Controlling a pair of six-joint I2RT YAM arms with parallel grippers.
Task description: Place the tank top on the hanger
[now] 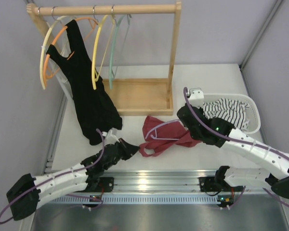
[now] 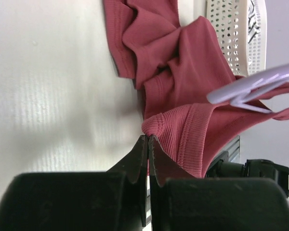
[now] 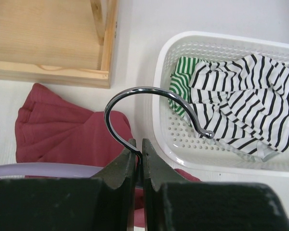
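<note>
Lying crumpled on the white surface [image 2: 53, 96], the maroon top [image 2: 183, 62] sits in front of the wooden rack's base [image 1: 139, 96] and just left of the white basket [image 3: 207, 38].

Left hand [image 2: 148, 137]: fingers pressed fully together, tips at a bunched fold of the top's ribbed hem. It seems to nip that fold, though the tips hide the contact itself. Hand low, close to the surface.

Right hand [image 3: 138, 144]: clamped on the stem of the hanger's metal hook [image 3: 139, 88]. The hook curves up and over toward the basket, its tip above the basket's floor.

Hanger [image 2: 253, 84]: lavender. One arm reaches out over the top's far side, and fabric lies both under and beside it. Top not yet on the hanger.

Basket holds a black-and-white striped cloth [image 3: 250, 96], with a green-striped piece [image 3: 180, 77] beside it.

Rack: a black garment [image 1: 89, 96] hangs from the rail, its lower edge near the left arm.
</note>
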